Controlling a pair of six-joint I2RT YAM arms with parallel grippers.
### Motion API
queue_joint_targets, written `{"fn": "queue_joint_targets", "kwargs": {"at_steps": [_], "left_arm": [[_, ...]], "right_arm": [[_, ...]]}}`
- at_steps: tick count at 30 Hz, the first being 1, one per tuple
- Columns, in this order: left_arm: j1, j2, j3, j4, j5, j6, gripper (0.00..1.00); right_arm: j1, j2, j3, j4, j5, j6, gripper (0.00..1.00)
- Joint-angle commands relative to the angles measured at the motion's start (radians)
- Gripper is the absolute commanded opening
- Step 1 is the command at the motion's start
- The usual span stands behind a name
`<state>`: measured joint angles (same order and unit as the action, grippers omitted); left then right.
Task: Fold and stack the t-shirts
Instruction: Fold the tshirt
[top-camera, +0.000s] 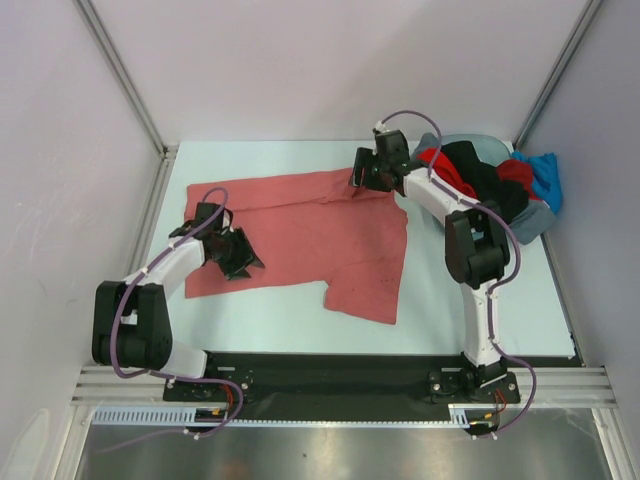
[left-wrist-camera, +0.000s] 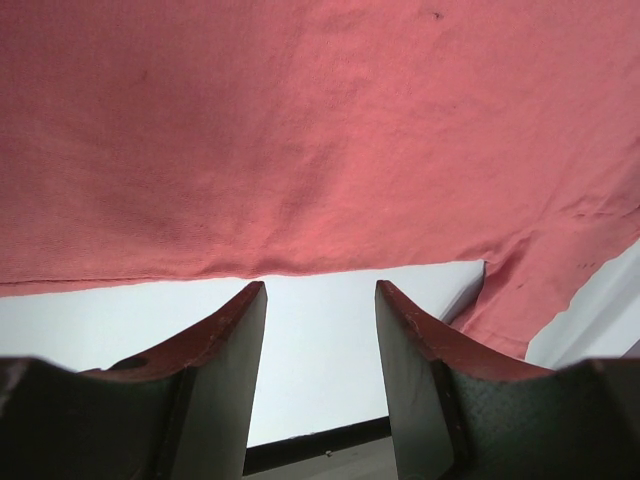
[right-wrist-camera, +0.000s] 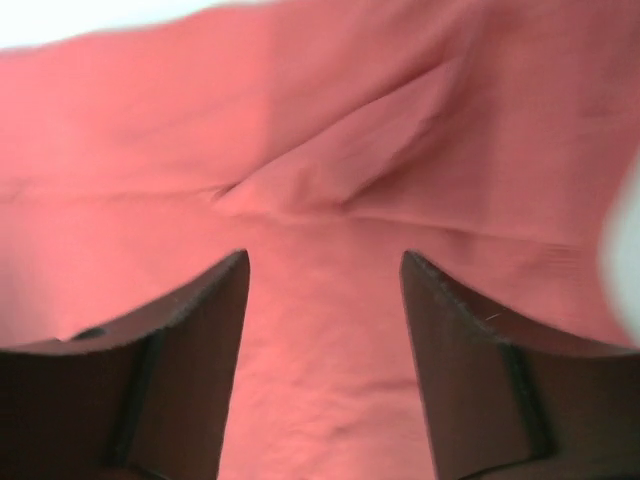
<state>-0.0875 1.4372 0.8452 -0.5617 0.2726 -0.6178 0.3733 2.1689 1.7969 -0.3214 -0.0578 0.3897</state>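
Observation:
A salmon-red t-shirt (top-camera: 310, 235) lies spread flat on the table, one sleeve hanging toward the front. My left gripper (top-camera: 238, 252) is open and empty over its left part; in the left wrist view its jaws (left-wrist-camera: 320, 300) frame bare table just past the shirt's hem (left-wrist-camera: 300, 150). My right gripper (top-camera: 362, 170) is open and empty just above the shirt's back right corner; the right wrist view (right-wrist-camera: 322, 270) shows its cloth (right-wrist-camera: 330, 170) filling the frame, with a raised fold. Bright red (top-camera: 446, 168), black (top-camera: 480, 170) and blue (top-camera: 540, 175) shirts lie heaped at the back right.
The heap sits in a grey-blue basin (top-camera: 530, 222) at the back right corner. Side walls and metal posts close in the table on the left, right and back. A black strip runs along the front edge (top-camera: 330, 365).

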Motion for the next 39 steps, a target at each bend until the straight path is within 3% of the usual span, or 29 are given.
{"fn": "queue_joint_targets", "kwargs": {"at_steps": [1, 6, 13, 26, 39], "left_arm": [[0.003, -0.012, 0.003, 0.026, 0.031, 0.016, 0.53], [0.003, -0.020, -0.005, 0.019, 0.042, 0.030, 0.53], [0.003, -0.041, -0.021, 0.000, 0.040, 0.043, 0.54], [0.005, -0.031, -0.008, -0.018, 0.036, 0.046, 0.53], [0.005, -0.018, -0.015, 0.008, 0.043, 0.013, 0.53]], "right_arm": [[-0.022, -0.020, -0.057, 0.156, -0.256, 0.054, 0.61], [-0.062, 0.038, -0.084, 0.240, -0.433, -0.011, 0.68], [-0.086, 0.160, -0.007, 0.294, -0.508, 0.011, 0.74], [-0.097, 0.285, 0.096, 0.396, -0.622, 0.096, 0.73], [-0.100, 0.190, -0.136, 0.679, -0.705, 0.300, 0.65]]}}
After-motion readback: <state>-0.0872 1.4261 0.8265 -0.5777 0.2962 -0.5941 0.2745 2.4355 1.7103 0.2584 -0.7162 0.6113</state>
